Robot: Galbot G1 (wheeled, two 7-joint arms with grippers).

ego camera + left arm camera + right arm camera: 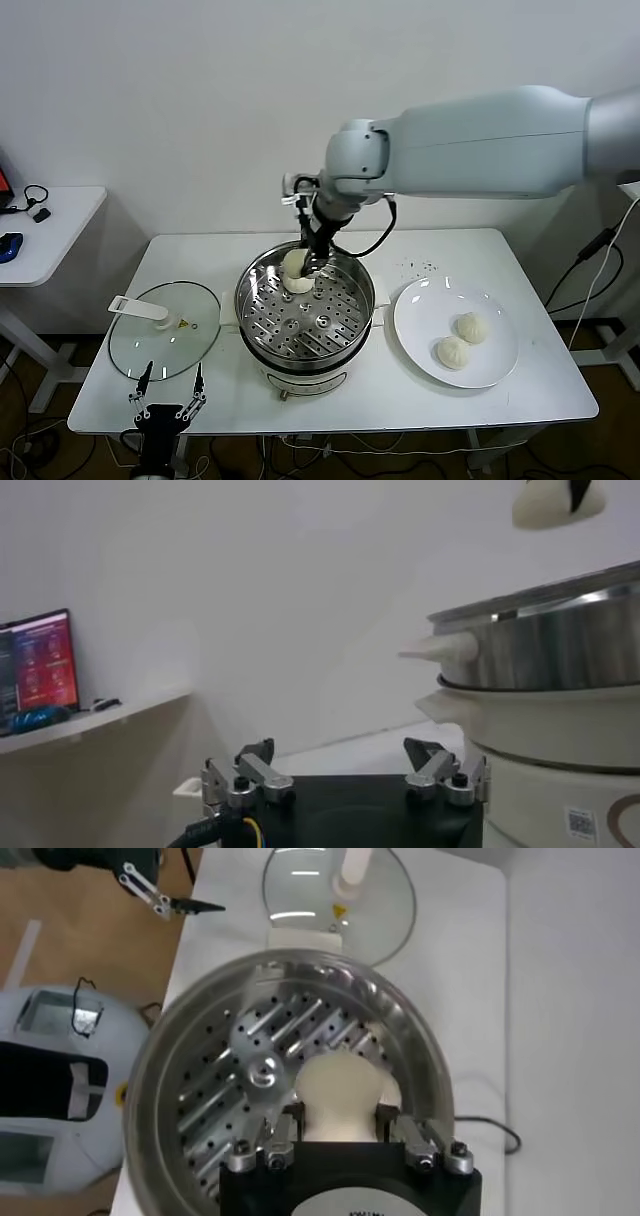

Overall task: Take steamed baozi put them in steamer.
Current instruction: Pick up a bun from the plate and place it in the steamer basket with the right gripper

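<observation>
The step in hand is the drop into the steamer [305,310]. The right end effector [304,262] hangs just above the far side of the steamer's perforated tray, its fingers [283,1135] pressed against the sides of one baozi [340,1093], so I judge it clamped on that bun. Directly beneath it, on the tray's far side, another bun [298,284] seems to rest, though the two overlap and I cannot tell whether they touch. Two more buns [462,340] wait on the white plate [420,300], just right of the steamer on the desk [520,390]. The glass lid [165,330] lies to the steamer's left.

The left end effector [168,392] sits idle at the desk's near edge, nearer than the lid, fingers apart and holding nothing.

Next, the right arm likely needs to spread its fingers fully over a bare patch of tray, then lift clear and cross to the plate.
</observation>
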